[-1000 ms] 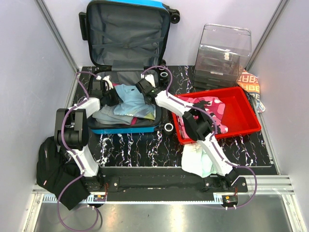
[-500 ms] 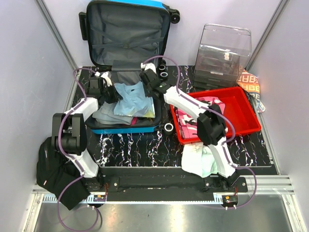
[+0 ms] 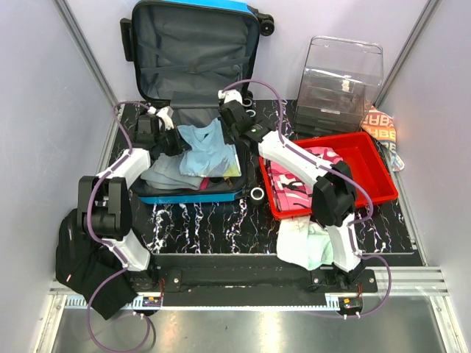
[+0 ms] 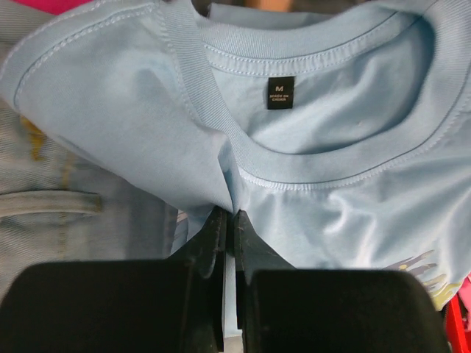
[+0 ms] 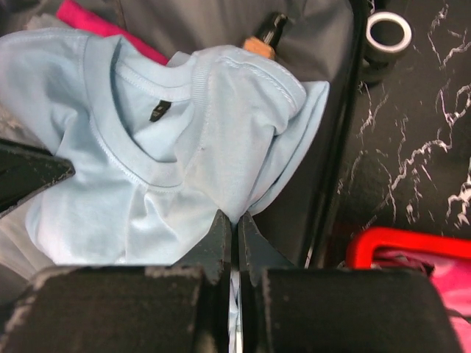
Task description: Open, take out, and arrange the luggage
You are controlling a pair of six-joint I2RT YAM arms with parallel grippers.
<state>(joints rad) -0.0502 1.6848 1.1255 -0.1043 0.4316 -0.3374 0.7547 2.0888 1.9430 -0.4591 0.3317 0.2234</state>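
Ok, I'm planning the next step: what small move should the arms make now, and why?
Probably raise both together: the left claw and right claw are each shut on the light blue T-shirt, which hangs over the open bright blue hard-shell suitcase.

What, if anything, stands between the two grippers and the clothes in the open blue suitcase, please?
Nothing visible: the suitcase lid stands open, and the left gripper and right gripper both have jaws shut on the light blue T-shirt atop the pile.
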